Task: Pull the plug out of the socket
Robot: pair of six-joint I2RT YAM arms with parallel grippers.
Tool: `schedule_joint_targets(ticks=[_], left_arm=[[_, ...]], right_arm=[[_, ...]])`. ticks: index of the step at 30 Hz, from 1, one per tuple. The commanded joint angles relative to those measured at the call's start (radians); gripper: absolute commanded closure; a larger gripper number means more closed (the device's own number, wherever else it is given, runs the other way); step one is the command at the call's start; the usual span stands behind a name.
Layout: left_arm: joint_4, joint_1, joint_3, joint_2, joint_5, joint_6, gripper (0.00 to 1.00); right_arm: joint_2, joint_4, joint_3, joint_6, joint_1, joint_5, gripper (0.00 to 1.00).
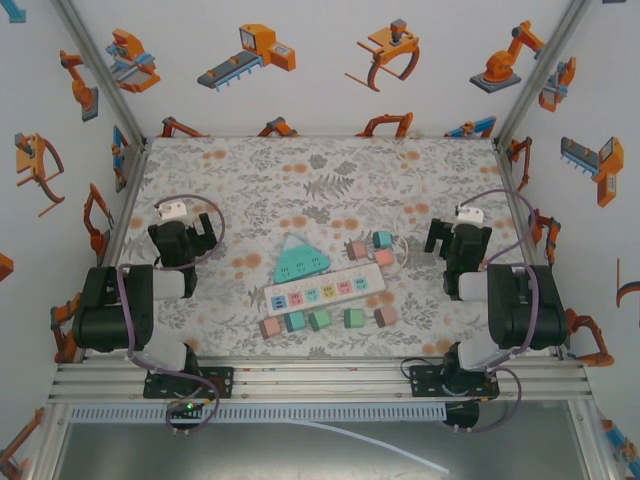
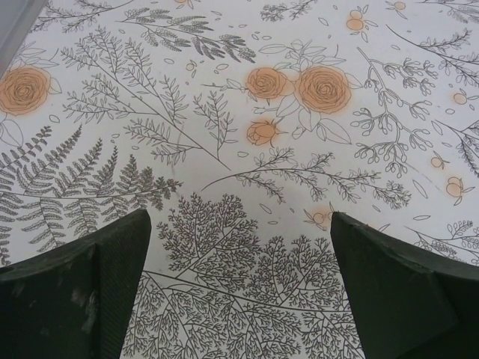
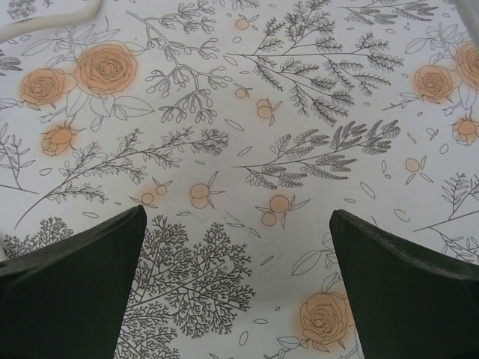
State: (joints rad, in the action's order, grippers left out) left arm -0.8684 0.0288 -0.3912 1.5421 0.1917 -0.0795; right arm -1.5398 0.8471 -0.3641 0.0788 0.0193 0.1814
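Out at the middle of the bench (image 1: 250, 180), the power strip (image 1: 325, 290) sits among coloured plugs (image 1: 319, 319), seemingly untouched, while your left fingers (image 2: 82, 299) and right fingers (image 3: 404, 292) hang spread wide and empty, well apart from it, so the whole pull is ahead of you.

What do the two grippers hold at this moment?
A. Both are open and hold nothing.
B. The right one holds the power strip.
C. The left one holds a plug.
A: in the wrist views the left gripper and the right gripper have their fingers spread, with bare flowered tablecloth between them.
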Motion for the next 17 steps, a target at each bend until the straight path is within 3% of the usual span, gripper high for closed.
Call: schedule_joint_targets(ticks=[1,17], left_arm=[[0.034,0.004,-0.01,-0.009,-0.021,0.017,0.03],[0.019,0.006,-0.006,-0.004,-0.021,0.017,0.03]], right_arm=[[-0.004,0.053,-0.009,0.012,-0.001,-0.019,0.01],[-0.003,0.044,-0.01,0.006,0.002,-0.036,0.01]])
